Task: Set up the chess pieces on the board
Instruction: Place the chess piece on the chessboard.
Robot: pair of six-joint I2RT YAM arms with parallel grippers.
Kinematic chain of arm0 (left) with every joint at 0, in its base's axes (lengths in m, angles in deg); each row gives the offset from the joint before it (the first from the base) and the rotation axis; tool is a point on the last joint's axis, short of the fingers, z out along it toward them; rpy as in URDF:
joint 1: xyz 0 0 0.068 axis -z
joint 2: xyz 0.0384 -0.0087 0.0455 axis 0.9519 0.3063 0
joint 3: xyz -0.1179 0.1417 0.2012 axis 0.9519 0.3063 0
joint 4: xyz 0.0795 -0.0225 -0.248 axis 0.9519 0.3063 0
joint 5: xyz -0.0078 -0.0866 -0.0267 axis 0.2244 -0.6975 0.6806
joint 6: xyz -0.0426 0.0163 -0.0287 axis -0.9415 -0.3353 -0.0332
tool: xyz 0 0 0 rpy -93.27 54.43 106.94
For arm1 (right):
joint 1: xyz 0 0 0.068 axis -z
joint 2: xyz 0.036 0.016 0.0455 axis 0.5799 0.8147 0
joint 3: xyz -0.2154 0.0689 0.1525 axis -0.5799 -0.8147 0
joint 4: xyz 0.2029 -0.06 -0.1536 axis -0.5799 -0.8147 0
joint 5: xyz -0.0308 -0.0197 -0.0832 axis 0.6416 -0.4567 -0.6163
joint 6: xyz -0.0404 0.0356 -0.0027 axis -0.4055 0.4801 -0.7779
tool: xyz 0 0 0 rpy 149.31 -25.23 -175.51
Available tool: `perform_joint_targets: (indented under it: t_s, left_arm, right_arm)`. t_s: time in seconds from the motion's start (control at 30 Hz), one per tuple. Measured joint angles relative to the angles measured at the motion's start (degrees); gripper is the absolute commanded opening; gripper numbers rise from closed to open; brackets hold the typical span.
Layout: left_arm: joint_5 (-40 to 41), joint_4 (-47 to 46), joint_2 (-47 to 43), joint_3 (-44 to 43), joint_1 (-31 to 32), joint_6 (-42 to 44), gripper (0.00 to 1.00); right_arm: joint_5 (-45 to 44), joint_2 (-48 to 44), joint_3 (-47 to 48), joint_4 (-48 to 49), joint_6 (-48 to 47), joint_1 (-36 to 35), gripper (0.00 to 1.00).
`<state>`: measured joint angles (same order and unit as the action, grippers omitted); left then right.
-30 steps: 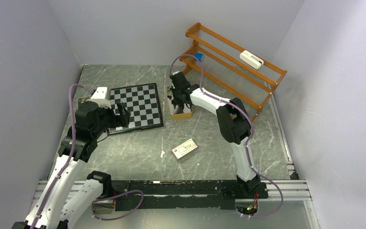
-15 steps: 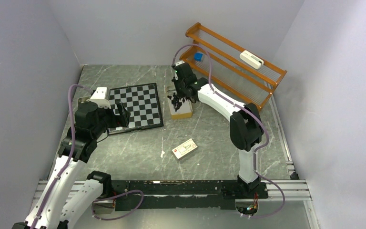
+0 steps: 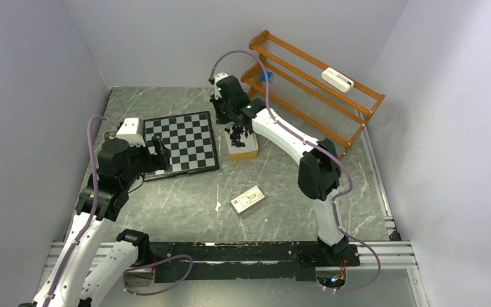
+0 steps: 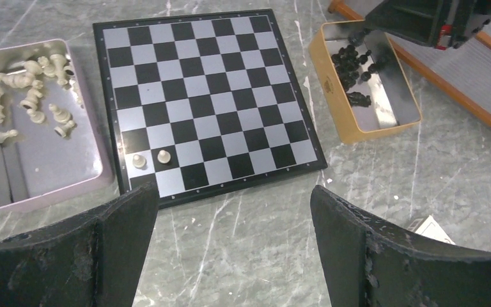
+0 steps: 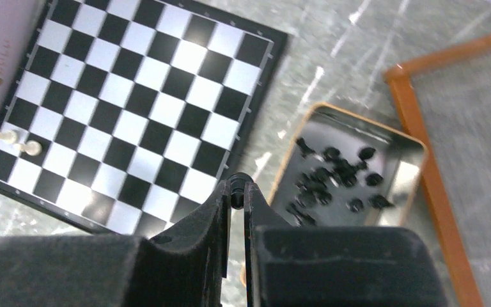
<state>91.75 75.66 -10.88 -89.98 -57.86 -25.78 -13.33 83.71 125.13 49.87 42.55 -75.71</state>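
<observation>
The checkered board [image 3: 182, 142] lies left of centre and also shows in the left wrist view [image 4: 211, 96] and the right wrist view [image 5: 134, 109]. Two pale pawns [image 4: 139, 161] [image 4: 163, 155] stand in its near left corner. More pale pieces [image 4: 29, 96] lie in a grey tin [image 4: 45, 195] left of the board. Several black pieces [image 5: 339, 173] lie in a tan box [image 3: 243, 152] right of the board. My right gripper [image 5: 237, 188] is shut on a small black piece [image 5: 236, 181], held above the gap between board and box. My left gripper [image 4: 233, 192] is open and empty above the board's near edge.
An orange wooden rack [image 3: 313, 83] stands at the back right with a white object [image 3: 337, 79] and a blue thing [image 3: 266, 75] on it. A small printed card box [image 3: 248, 199] lies on the marble table in front of the tan box. Grey walls enclose three sides.
My right gripper has risen out of the tan box and moved left toward the board with a black piece. My left arm has barely shifted.
</observation>
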Motion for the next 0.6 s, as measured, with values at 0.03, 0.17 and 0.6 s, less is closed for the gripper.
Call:
perform_joint_targets:
  t_s: [0.03,0.17,0.6]
  left_arm:
    - [0.48,0.20,-0.17,0.00,-0.13,-0.11,0.92]
    - [2.23,0.68,-0.74,0.00,-0.83,-0.28,0.93]
    - [3.15,0.83,-0.33,0.00,-1.95,-1.03,0.86]
  right_arm:
    - [0.11,1.29,1.64,0.17,-0.04,-0.48,0.07]
    - [0.59,7.63,8.44,0.72,-0.52,-2.19,0.07]
    - [1.20,20.68,18.32,6.71,-4.00,-4.13,0.08]
